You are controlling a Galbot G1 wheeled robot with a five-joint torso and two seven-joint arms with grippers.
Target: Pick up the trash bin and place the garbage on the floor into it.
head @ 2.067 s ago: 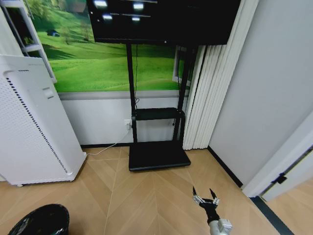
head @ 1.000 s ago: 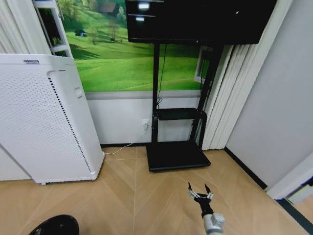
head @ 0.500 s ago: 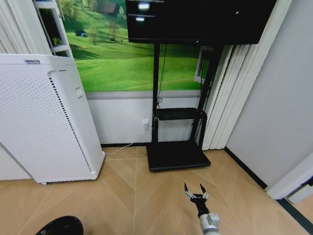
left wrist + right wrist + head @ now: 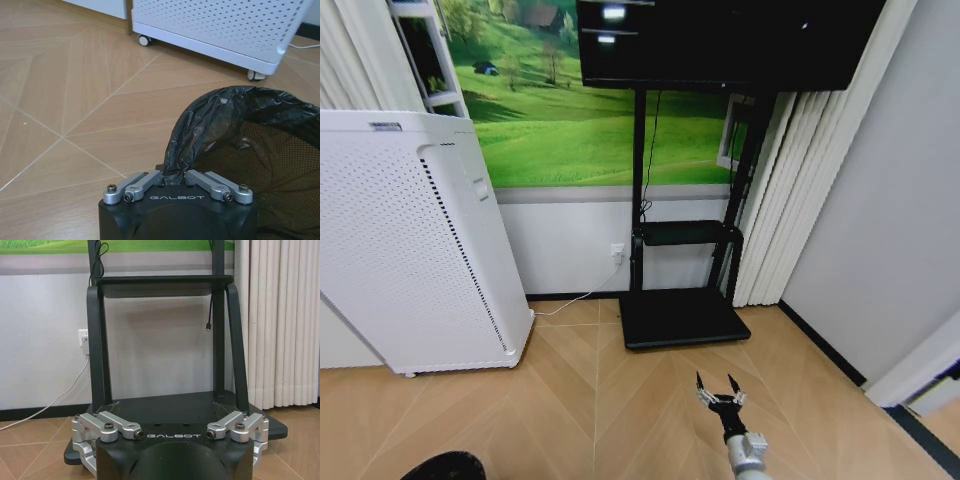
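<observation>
Crinkly glossy plastic liner (image 4: 210,130) (black) in mesh trash bin (image 4: 280,165); matt wood floor (image 4: 60,100).

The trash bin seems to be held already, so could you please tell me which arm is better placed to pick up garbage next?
Probably the right: the right gripper is open and empty, while the left gripper is shut on the trash bin rim.

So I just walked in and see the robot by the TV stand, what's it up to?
The left hand is shut on the rim of the trash bin, which has a black bag liner, close to the white perforated appliance. The right hand hangs open and empty above the floor, facing the TV stand.
</observation>
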